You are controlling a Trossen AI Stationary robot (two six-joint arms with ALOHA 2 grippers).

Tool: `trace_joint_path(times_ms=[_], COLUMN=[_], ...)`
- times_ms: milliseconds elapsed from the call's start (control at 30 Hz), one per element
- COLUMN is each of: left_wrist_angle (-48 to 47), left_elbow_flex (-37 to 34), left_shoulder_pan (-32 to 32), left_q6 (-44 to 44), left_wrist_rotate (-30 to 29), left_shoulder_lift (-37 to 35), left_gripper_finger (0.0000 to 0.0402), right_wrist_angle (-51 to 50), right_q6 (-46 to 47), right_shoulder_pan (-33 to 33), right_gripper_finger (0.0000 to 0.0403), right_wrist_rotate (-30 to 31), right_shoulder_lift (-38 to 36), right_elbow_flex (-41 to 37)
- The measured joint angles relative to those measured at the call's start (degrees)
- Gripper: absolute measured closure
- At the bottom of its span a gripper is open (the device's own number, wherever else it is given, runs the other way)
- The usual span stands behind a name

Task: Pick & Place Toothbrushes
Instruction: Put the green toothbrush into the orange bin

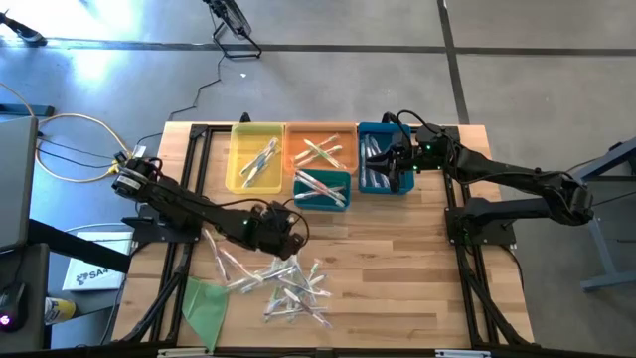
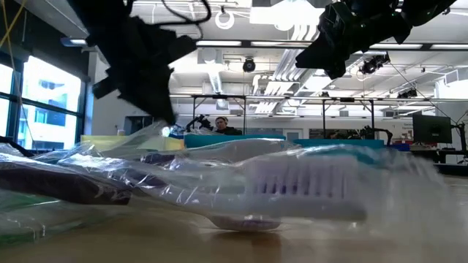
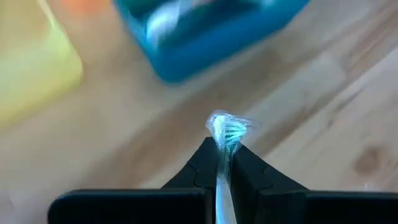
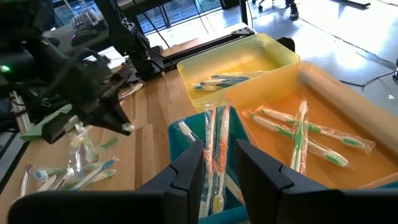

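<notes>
1. From above, the left pincer [image 1: 281,231] sits over the middle of the desk [image 1: 397,268], just beyond a loose pile of toothbrushes [image 1: 288,283], with a green sheet [image 1: 207,301] near the front left corner.
2. Only the left wrist view shows the grip: the pincer's fingers [image 3: 205,165] are pressed together on one wrapped toothbrush [image 3: 225,134], its teal bristles poking out past the tips.
3. Four bins stand at the back: a yellow bin [image 1: 238,167], an orange bin [image 1: 346,134], a small teal bin [image 1: 347,182] and a blue bin [image 1: 365,131], all holding brushes.
4. The right pincer [image 1: 396,164] hangs over the blue bin; its wrist view shows the fingers [image 4: 186,171] apart and empty.
5. The low view shows brushes lying on the desk close up, and a person far behind.
</notes>
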Motion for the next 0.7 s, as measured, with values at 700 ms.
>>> trace_joint_path(times_ms=[700], left_wrist_angle=[-7.74], left_elbow_flex=[29.66], left_shoulder_pan=[13.25], left_q6=[50.7], left_wrist_rotate=[-0.45], left_shoulder_lift=[-0.08], left_gripper_finger=[0.039], right_wrist_angle=[-0.03], right_q6=[0.01], right_shoulder_pan=[-0.01], right_gripper_finger=[0.0318], right_wrist_rotate=[0.0], right_shoulder_lift=[0.0], right_elbow_flex=[-0.01])
